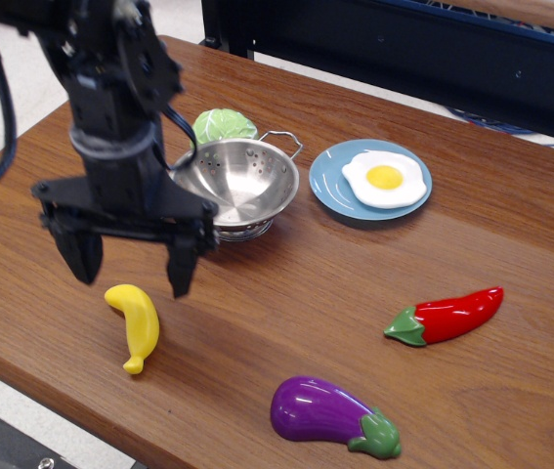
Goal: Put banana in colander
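The yellow toy banana (136, 325) lies on the wooden table (286, 303) near the front left edge. The steel colander (239, 179) stands upright behind it, its left side hidden by the arm, and it holds nothing. My gripper (132, 269) hangs open just above the banana's upper end, one finger on each side of it and wide apart. It holds nothing.
A green cabbage (224, 125) sits behind the colander. A blue plate with a fried egg (370, 180) is to the colander's right. A red chili pepper (447, 316) and a purple eggplant (329, 414) lie at the front right.
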Motion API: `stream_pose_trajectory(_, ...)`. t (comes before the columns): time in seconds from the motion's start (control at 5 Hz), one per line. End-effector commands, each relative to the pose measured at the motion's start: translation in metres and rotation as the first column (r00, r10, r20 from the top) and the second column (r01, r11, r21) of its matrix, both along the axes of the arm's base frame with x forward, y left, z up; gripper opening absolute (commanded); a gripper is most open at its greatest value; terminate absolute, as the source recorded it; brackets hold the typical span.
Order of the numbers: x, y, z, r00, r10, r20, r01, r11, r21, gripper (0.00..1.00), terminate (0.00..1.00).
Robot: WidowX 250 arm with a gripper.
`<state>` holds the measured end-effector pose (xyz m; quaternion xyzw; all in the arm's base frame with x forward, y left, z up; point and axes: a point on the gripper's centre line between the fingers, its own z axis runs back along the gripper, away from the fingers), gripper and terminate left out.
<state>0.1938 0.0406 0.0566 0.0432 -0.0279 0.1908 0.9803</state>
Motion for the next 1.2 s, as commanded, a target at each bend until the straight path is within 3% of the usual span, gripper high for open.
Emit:
stream_pose_trajectory(0.0, 0.007, -0.011, -0.025, 0.997, 0.045, 0.068, -0.050, 0.996, 0.078, 1.00, 0.00)
stream_pose_trajectory(0.2, 0.004, -0.006, -0.039, 0.994, 0.060, 0.096, -0.071, 0.992, 0.108, 1.00, 0.00)
stream_pose_trajectory(0.6, -0.001, -0.006, -0.049, 0.994, 0.054, 0.097, -0.061, 0.996, 0.067, 1.00, 0.00)
stream_pose_trajectory(0.8, 0.001, -0.005, -0.052, 0.994, 0.066, 0.086, -0.071, 0.996, 0.050, 0.00, 0.00)
stream_pose_trajectory(1.0, 0.001, -0.002, -0.053, 0.995, 0.061, 0.076, -0.063, 0.998, 0.028, 0.00, 0.00)
